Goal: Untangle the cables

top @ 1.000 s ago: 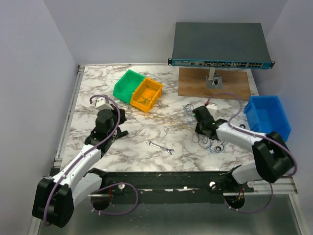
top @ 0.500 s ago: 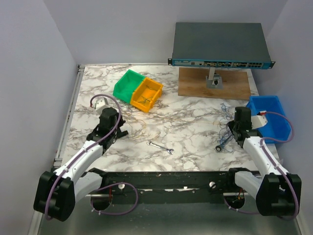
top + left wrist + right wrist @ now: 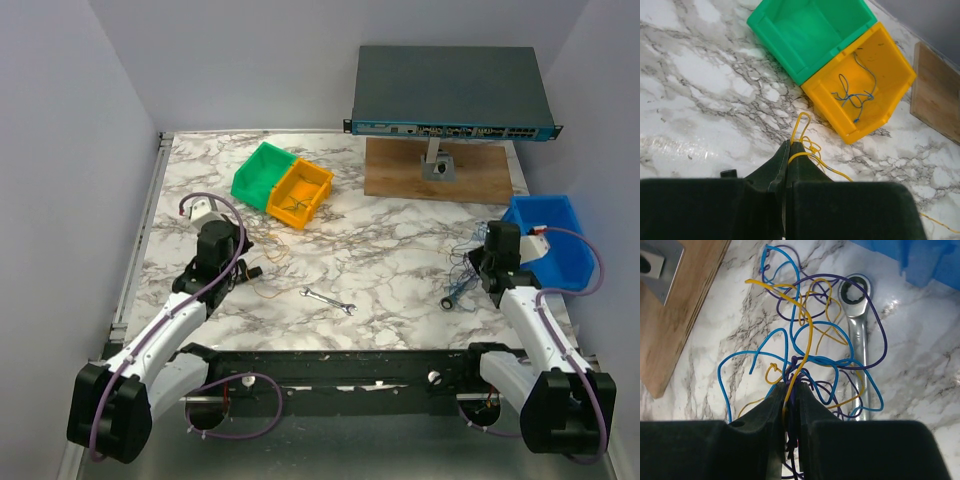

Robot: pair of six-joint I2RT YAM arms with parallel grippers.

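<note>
The cables are split between my two grippers. My left gripper (image 3: 790, 145) is shut on a thin yellow cable (image 3: 812, 148) that loops and knots just past the fingertips and trails off to the right over the marble. In the top view, the left gripper (image 3: 246, 266) sits left of centre with the yellow cable (image 3: 266, 292) curving beside it. My right gripper (image 3: 792, 386) is shut on a tangle of blue, yellow and purple cables (image 3: 797, 360) fanning out ahead of it. From above, this gripper (image 3: 478, 268) and its clump (image 3: 461, 254) are beside the blue bin.
A green bin (image 3: 262, 172) and an orange bin (image 3: 302, 192) stand at the back left; a blue wire (image 3: 852, 96) lies in the orange one. A blue bin (image 3: 550, 236) is at the right edge. A ratchet wrench (image 3: 858, 330) lies under the clump, a small wrench (image 3: 328, 301) mid-table. A network switch (image 3: 450, 90) stands on a wooden board (image 3: 400, 178).
My right arm swung from mid-table to the right beside the blue bin, carrying the clump. The left gripper stayed nearly in place, and a yellow cable now trails beside it.
</note>
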